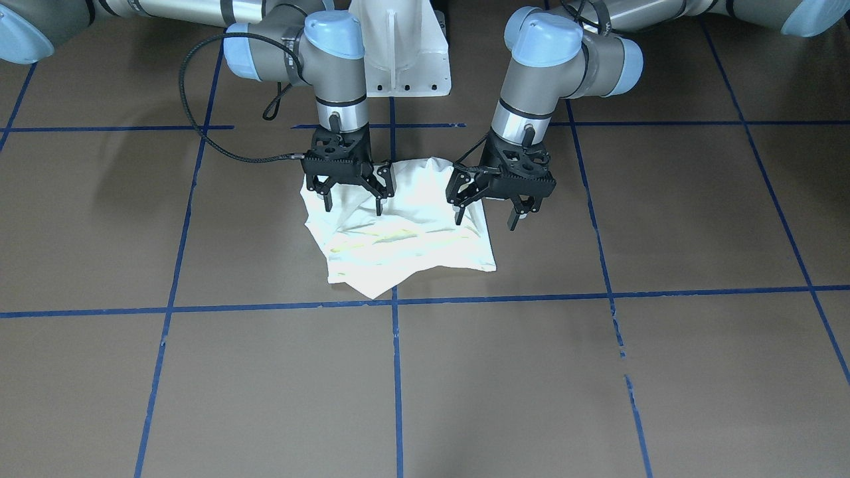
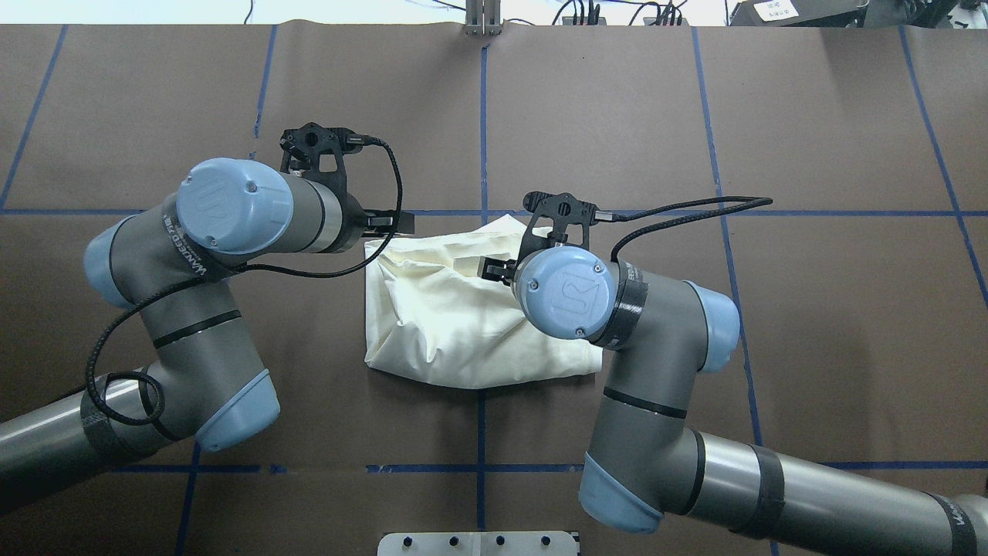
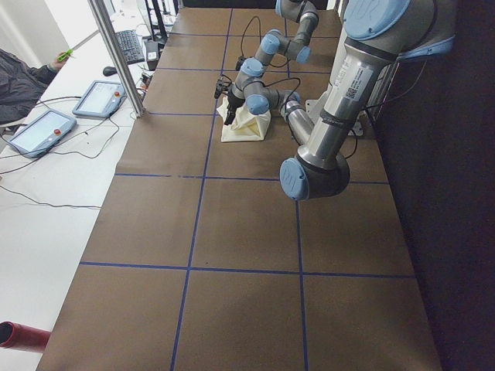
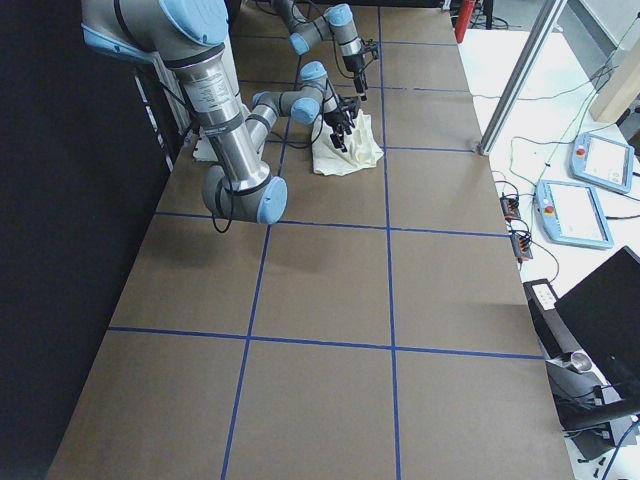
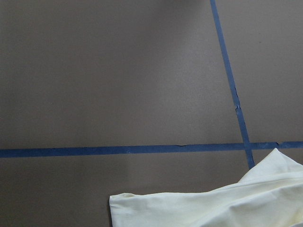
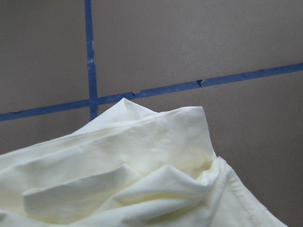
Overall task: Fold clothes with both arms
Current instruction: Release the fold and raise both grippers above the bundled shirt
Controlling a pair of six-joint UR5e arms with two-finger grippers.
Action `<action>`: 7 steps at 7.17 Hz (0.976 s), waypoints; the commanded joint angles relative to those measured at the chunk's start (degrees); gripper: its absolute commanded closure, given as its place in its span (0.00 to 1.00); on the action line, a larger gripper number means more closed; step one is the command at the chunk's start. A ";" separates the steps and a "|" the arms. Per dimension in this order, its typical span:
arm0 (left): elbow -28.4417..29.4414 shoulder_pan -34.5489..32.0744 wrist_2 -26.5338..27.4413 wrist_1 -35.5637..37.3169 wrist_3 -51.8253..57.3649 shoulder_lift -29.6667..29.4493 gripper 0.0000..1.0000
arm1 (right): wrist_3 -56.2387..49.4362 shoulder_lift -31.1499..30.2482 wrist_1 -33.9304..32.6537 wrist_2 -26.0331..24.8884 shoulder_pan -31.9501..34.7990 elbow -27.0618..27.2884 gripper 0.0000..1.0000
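Observation:
The clothes (image 1: 405,232) lie as a folded cream bundle on the brown table, plain side up, no print showing. The same bundle shows in the overhead view (image 2: 455,316) and fills the bottom of both wrist views (image 5: 213,208) (image 6: 142,175). My left gripper (image 1: 485,219) hangs open just over the bundle's edge, one finger above cloth and the other above bare table. My right gripper (image 1: 353,204) stands open over the opposite rear corner of the bundle. Neither holds any cloth. In the overhead view both grippers are largely hidden under their wrists.
Blue tape lines (image 1: 396,302) grid the brown table. The white pedestal base (image 1: 405,46) stands just behind the cloth. Beside the table's far side lie teach pendants (image 4: 580,200) and cables.

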 commanded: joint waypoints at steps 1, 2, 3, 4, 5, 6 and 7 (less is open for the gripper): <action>0.00 0.04 -0.08 0.00 -0.14 0.03 0.00 | -1.23 0.10 0.23 -2.58 -0.33 -3.98 0.00; 0.00 0.04 -0.08 0.00 -0.14 0.03 0.00 | -2.19 0.27 0.23 -2.68 0.63 -5.12 0.00; 0.08 0.04 -0.08 -0.78 -0.14 0.12 0.00 | -3.42 1.23 0.40 -2.59 2.38 -7.22 0.00; 0.08 0.04 -0.08 -1.14 -0.14 0.38 0.00 | -4.21 2.46 0.75 -2.42 4.66 -9.33 0.00; 0.00 0.04 -0.08 -1.23 -0.14 0.38 0.00 | -4.39 3.60 2.67 -2.07 6.51 -12.74 0.00; 0.08 0.04 -0.08 -1.23 -0.14 0.47 0.00 | -4.39 4.48 5.73 -1.02 8.53 -15.56 0.00; 0.08 0.04 -0.08 -1.23 -0.14 0.47 0.00 | -4.31 5.10 6.37 1.08 10.03 -15.67 0.00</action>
